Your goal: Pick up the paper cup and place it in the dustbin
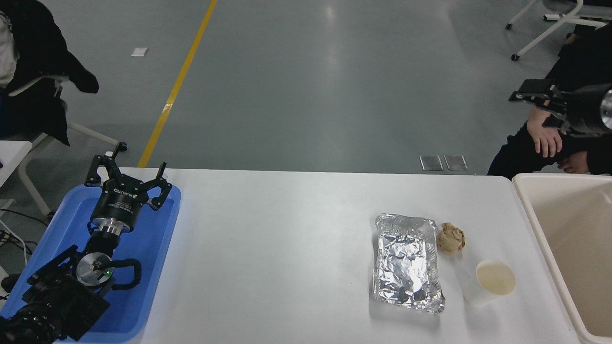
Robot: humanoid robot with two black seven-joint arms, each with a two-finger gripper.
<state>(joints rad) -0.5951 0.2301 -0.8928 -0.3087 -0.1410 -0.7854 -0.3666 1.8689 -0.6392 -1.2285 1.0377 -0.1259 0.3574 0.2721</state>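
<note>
Right gripper [526,95]: raised at right edge, beyond table [287,229]; finger spread not discernible, nothing visibly held. Paper cup [490,283]: upright, well below and slightly left of gripper, beside foil tray [406,263]. Dustbin [540,224]: directly below gripper. Left gripper [129,177]: fingers spread, empty, parked over blue tray [158,239].

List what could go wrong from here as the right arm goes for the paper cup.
The paper cup stands close beside the foil tray and near the brown paper ball, so a wide approach could knock either one.

The cup looks light and open-topped; a hard squeeze might crush it, a glancing touch tip it.

The right gripper is high at the right edge, in front of a person's hand beyond the dustbin, so its swing could come close to that hand.
</note>
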